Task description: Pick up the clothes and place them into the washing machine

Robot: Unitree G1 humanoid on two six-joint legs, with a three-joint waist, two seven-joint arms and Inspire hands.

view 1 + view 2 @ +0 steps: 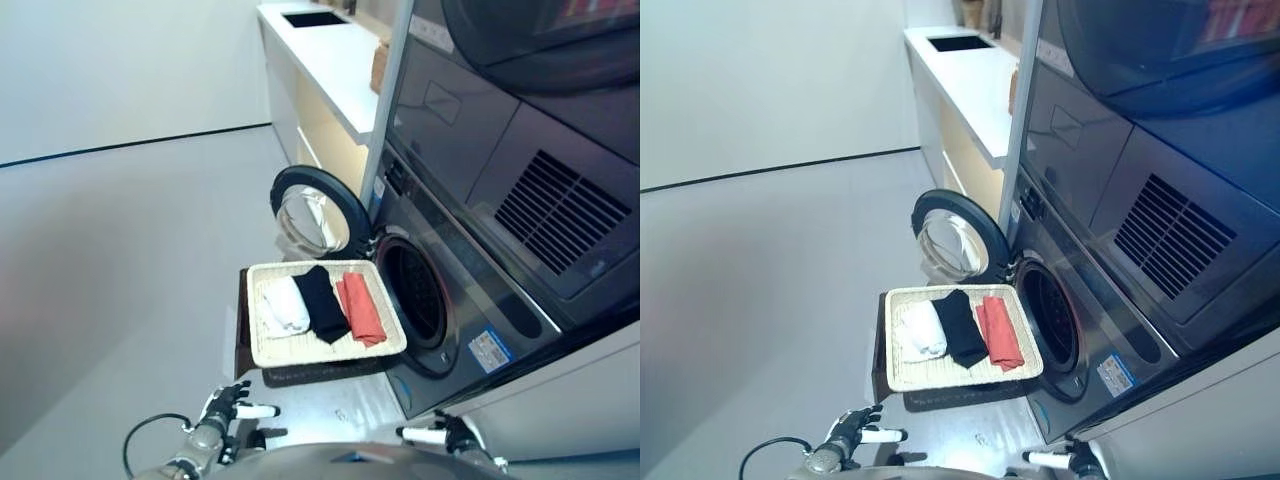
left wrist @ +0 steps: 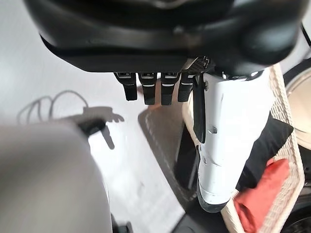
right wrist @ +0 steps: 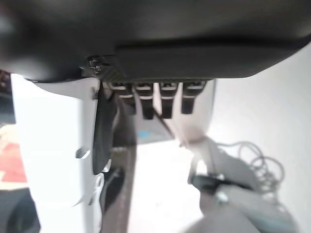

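Observation:
A shallow wicker basket [image 1: 262, 350] rests on a low dark brown box [image 1: 243, 335] beside the washing machine [image 1: 470, 300]. It holds folded white [image 1: 285, 304], black [image 1: 320, 302] and red clothes [image 1: 360, 306] side by side. The machine's round door [image 1: 312, 212] stands open, showing the dark drum [image 1: 412, 292]. My left hand [image 1: 228, 405] is low, near me and short of the box, fingers straight and empty. My right hand [image 1: 450, 434] is low by the machine's front, also open and empty. The red and black clothes show past my left hand's thumb in the left wrist view [image 2: 257, 201].
A white counter [image 1: 330, 60] with a dark sink runs along the wall beyond the machine. Another appliance [image 1: 540, 130] is stacked above the washer. Grey floor [image 1: 110, 270] spreads to the left.

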